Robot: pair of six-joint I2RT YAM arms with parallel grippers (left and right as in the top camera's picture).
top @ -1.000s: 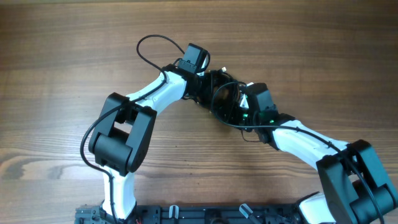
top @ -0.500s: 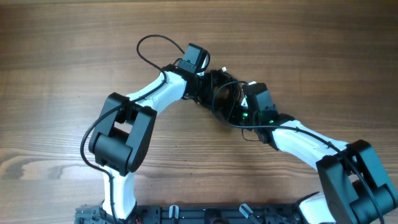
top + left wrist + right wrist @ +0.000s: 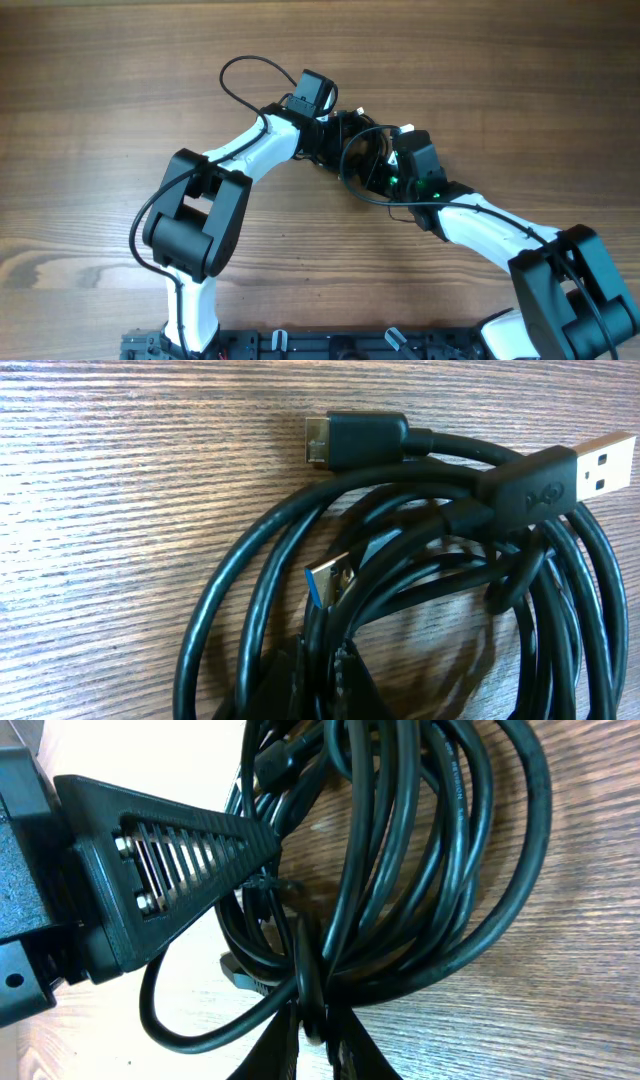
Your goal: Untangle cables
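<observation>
A wood-grained table (image 3: 100,100) is spread across the whole frame; black cables (image 3: 352,128) are heaped directly on it, slightly right of centre, in the upper half.

A coil of cables (image 3: 362,150) lies near the middle of the table (image 3: 500,80), between the two arms. The left gripper (image 3: 333,128) meets it from the left and the right gripper (image 3: 385,168) from the right, each clamped on a strand. In the left wrist view, one plug (image 3: 352,438) rests at the coil's far edge, left of a second plug (image 3: 560,475).
</observation>
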